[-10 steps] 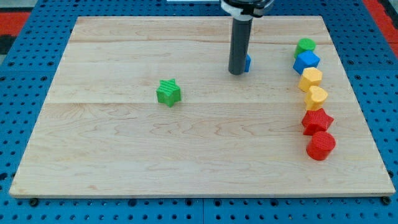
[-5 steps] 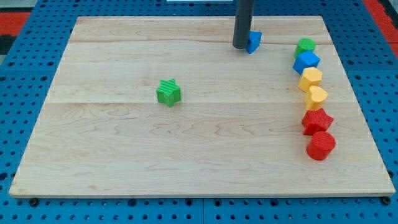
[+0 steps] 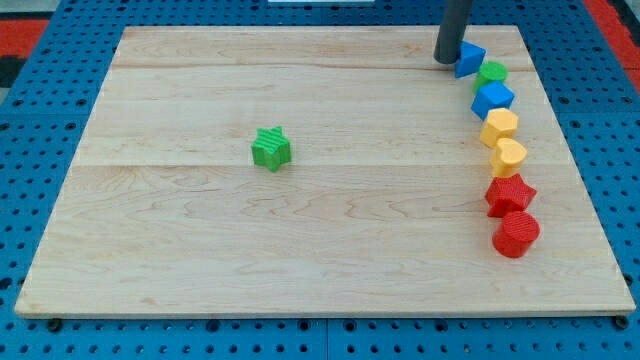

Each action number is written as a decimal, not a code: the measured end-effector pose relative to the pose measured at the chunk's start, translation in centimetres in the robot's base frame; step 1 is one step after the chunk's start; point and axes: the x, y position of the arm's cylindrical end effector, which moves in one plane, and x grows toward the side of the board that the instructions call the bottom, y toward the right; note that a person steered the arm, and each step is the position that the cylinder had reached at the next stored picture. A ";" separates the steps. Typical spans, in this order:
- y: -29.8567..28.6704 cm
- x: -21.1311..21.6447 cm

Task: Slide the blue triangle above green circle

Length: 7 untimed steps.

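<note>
Since the earlier frames, my tip (image 3: 447, 60) has carried the blue triangle (image 3: 468, 60) from mid-board toward the view's right, near the wooden board's (image 3: 300, 250) top edge. The triangle now sits touching the tip's right side, just up-left of the green circle (image 3: 491, 72) (there is no pincer, only a rod).
</note>
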 end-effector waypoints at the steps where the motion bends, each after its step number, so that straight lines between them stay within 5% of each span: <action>1: 0.0 0.0; 7: 0.6 -1.9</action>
